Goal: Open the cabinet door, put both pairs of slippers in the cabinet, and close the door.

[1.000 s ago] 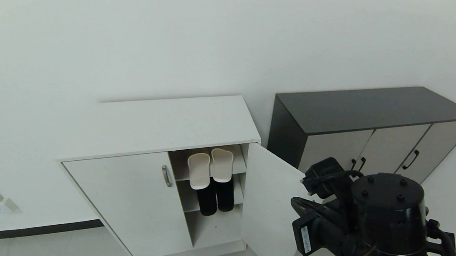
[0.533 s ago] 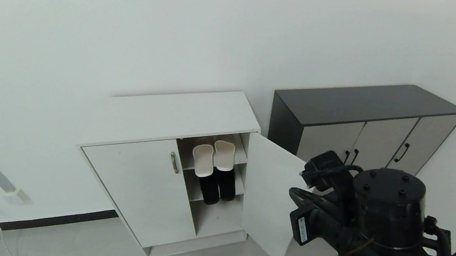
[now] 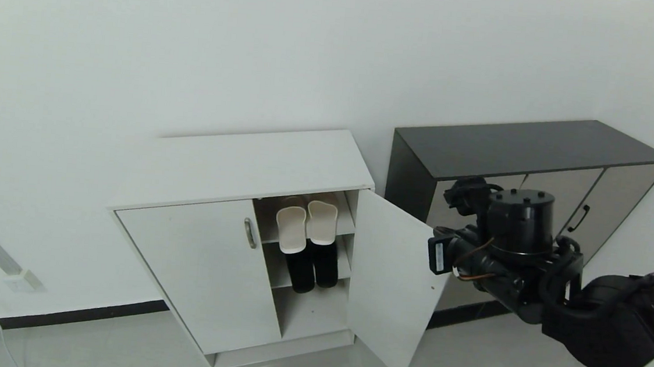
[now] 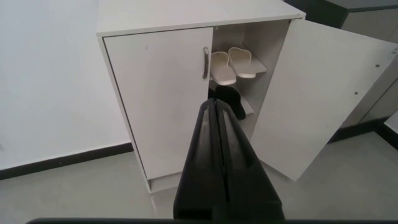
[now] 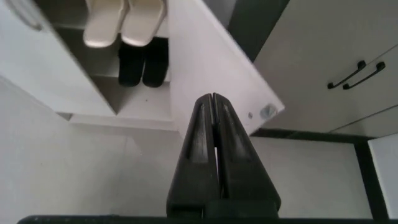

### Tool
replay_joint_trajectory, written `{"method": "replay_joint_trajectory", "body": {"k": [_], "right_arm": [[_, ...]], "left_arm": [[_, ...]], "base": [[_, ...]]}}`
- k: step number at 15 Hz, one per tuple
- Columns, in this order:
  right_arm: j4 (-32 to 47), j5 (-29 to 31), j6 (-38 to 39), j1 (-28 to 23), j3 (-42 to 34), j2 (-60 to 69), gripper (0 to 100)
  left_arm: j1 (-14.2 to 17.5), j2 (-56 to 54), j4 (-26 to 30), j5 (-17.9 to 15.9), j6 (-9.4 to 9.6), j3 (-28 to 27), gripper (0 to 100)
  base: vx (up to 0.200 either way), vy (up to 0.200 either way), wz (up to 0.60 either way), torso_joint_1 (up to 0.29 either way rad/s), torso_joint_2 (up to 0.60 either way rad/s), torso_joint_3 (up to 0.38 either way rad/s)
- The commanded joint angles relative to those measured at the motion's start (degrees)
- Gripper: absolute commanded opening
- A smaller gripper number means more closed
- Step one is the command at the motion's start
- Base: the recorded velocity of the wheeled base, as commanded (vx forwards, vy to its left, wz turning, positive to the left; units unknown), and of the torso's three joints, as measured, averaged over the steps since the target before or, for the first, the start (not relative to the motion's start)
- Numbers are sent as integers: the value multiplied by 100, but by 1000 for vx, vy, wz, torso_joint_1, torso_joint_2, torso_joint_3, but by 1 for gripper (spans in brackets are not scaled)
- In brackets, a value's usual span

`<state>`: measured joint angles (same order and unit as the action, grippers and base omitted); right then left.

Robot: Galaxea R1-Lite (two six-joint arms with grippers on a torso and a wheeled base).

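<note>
Weight seems slight on the stiff white flat-panel cabinet door (image 3: 390, 282), so the right tool (image 5: 213, 104), fingers pressed together and empty, can probably push near its free edge.

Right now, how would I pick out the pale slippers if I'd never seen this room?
Find the white cabinet against the wall, left of the dark-topped cabinet; its right door hangs open. Inside, on the upper shelf, the cream slippers lie side by side. Their colour separates them from the black slippers just below.
</note>
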<state>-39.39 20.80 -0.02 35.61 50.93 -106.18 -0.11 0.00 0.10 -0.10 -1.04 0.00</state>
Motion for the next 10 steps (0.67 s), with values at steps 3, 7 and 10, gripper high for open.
{"method": "replay_joint_trajectory", "body": {"k": [3, 7, 10], "right_arm": [[36, -366, -6, -546, 743, -729, 0], [45, -498, 2, -766, 1015, -1159, 0], [19, -542, 2, -933, 1235, -1493, 0]], "left_arm": [[2, 9, -1, 1, 7, 0, 0], [2, 9, -1, 1, 7, 0, 0], [2, 9, -1, 1, -2, 0, 0]], "base": [[0, 0, 0, 0, 0, 0], [0, 0, 0, 0, 0, 0], [0, 0, 0, 0, 0, 0]]}}
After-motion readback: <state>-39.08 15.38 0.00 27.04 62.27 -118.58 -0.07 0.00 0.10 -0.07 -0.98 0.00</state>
